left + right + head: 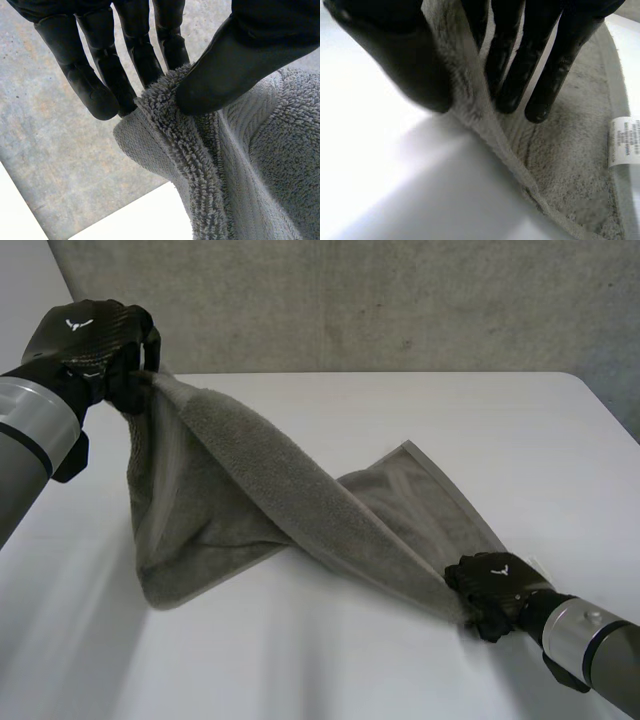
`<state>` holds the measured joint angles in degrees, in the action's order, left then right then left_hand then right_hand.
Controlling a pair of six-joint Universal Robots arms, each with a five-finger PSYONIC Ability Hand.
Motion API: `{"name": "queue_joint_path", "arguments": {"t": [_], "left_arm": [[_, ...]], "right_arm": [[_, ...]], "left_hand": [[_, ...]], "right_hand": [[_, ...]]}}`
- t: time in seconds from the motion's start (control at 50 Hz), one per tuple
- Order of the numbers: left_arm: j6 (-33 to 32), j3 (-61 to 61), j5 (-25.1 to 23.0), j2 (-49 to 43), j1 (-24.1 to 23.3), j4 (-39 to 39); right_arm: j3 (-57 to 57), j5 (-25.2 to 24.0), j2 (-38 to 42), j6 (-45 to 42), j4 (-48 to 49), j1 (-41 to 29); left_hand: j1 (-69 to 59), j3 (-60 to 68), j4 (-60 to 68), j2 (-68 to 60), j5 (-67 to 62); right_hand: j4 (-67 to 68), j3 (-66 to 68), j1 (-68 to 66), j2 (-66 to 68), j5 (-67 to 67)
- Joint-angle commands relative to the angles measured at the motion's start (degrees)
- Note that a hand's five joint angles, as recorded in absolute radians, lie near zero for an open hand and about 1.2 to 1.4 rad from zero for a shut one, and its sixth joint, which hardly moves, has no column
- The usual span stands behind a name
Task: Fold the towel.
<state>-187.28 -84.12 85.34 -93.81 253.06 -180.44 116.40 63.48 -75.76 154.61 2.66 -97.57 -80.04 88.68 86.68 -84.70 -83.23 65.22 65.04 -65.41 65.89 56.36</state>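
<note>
Slippage worry: grey terry towel, twisted across the white worktop, hangs on thin pinches between fingers and thumb, left hand raised at 10 o'clock, right hand low at 4 o'clock.

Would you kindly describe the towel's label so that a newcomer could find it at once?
On the white table is a grey towel. Follow it to the end pinched by the right robot hand; beside that hand, at the towel's edge, sits the label, the only small white printed patch on grey cloth.
</note>
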Motion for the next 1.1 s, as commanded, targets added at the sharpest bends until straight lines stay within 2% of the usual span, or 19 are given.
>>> {"name": "queue_joint_path", "arguments": {"t": [0.02,0.04,0.14,0.28,0.36,0.42,0.46,0.58,0.68,0.74,0.8,0.84,0.86,0.88,0.9,0.92,0.94,1.0,1.1], "left_arm": [[0.2,-0.1,0.1,0.1,0.2,0.0],[0.2,0.1,0.1,0.3,0.3,0.0],[0.2,1.4,0.0,1.2,0.8,0.0],[2.4,4.0,0.3,4.8,1.1,0.2],[3.9,4.1,0.1,6.1,2.0,0.2],[3.8,3.3,-0.1,5.7,2.7,0.5],[3.8,2.7,0.0,5.1,3.1,0.7],[2.9,1.8,-0.1,-3.7,2.8,1.4],[0.3,6.8,0.1,-11.9,2.6,1.1],[-1.2,13.1,0.3,-15.9,2.3,0.8],[-0.8,20.4,0.6,-17.9,2.6,-0.9],[0.0,23.7,1.1,-18.2,2.6,-3.2],[1.5,26.1,2.4,-18.0,2.5,-7.1],[1.6,26.1,2.4,-18.0,2.5,-7.1],[3.7,26.6,4.0,-17.6,2.6,-11.9],[5.9,26.6,5.7,-17.4,2.3,-17.3],[6.0,26.6,5.7,-17.4,2.3,-17.4],[9.0,26.3,8.1,-17.0,2.4,-25.4],[9.6,21.9,7.9,-16.2,2.7,-26.2]], "right_arm": [[-4.0,2.1,-3.1,0.4,-0.2,0.4],[-4.0,2.1,-3.1,0.4,-0.2,0.4],[-14.8,3.0,-20.3,3.6,-3.5,0.4],[-29.9,1.2,-25.8,5.5,-12.6,0.9],[-35.9,-0.3,-23.7,3.6,-20.1,1.9],[-39.8,-0.6,-17.6,-3.6,-27.9,1.7],[-42.2,-0.1,-11.2,-13.0,-34.4,0.0],[-46.6,3.5,-1.5,-18.3,-36.2,-4.3],[-60.0,12.3,10.3,-18.4,-33.2,-7.6],[-65.3,14.4,13.0,-18.3,-30.4,-8.4],[-75.4,18.3,16.7,-17.7,-21.3,-10.0],[-79.2,20.6,17.2,-15.2,-6.5,-11.2],[-79.2,20.6,17.2,-15.2,-6.4,-11.2],[-77.7,21.2,16.3,-13.2,1.7,-11.8],[-77.7,21.2,16.3,-13.2,1.7,-11.9],[-75.6,21.7,14.3,-11.3,8.3,-11.9],[-72.9,21.9,11.4,-9.8,13.2,-11.9],[-68.0,21.1,7.1,-9.1,13.9,-11.9],[-62.0,18.2,6.9,-9.2,7.3,-12.2]], "left_hand": [[0.0,-8.7,-6.7,4.7,13.2],[0.0,-8.7,-6.7,4.7,13.2],[0.0,-8.7,-6.7,4.7,13.2],[0.0,-8.7,-6.7,4.7,13.2],[0.0,-8.7,-6.7,4.7,13.2],[0.0,-8.7,-6.7,4.7,13.2],[0.0,-8.7,-6.7,4.7,13.2],[0.0,-8.7,-6.7,4.7,13.2],[0.0,-8.7,-6.7,4.7,13.2],[0.0,-8.7,-6.7,4.7,13.2],[0.0,-8.7,-6.7,4.7,13.2],[0.0,-8.7,-6.7,4.7,13.2],[0.0,-8.7,-6.7,4.7,13.2],[0.0,-8.7,-6.7,4.7,13.2],[0.0,-8.7,-6.7,4.7,13.2],[0.0,-8.7,-6.7,4.7,13.2],[0.0,-8.7,-6.7,4.7,13.2],[0.0,-8.7,-6.7,4.7,13.2],[0.0,-8.7,-6.7,4.7,13.2]], "right_hand": [[14.8,15.0,-14.6,14.1,13.6],[14.8,15.0,-14.6,14.1,13.6],[14.8,15.0,-14.6,14.1,13.6],[14.8,15.0,-14.6,14.1,13.6],[14.8,15.0,-14.6,14.1,13.6],[14.8,15.0,-14.6,14.1,13.6],[14.8,15.0,-14.6,14.1,13.6],[14.8,15.0,-14.6,14.1,13.6],[14.8,15.0,-14.6,14.1,13.6],[14.8,15.0,-14.6,14.1,13.6],[14.8,15.0,-14.6,14.1,13.6],[14.8,15.0,-14.6,14.1,13.6],[14.8,15.0,-14.6,14.1,13.6],[14.8,15.0,-14.6,14.1,13.6],[14.8,15.0,-14.6,14.1,13.6],[14.8,15.0,-14.6,14.1,13.6],[14.8,15.0,-14.6,14.1,13.6],[14.8,15.0,-14.6,14.1,13.6],[14.8,15.0,-14.6,14.1,13.6]]}}
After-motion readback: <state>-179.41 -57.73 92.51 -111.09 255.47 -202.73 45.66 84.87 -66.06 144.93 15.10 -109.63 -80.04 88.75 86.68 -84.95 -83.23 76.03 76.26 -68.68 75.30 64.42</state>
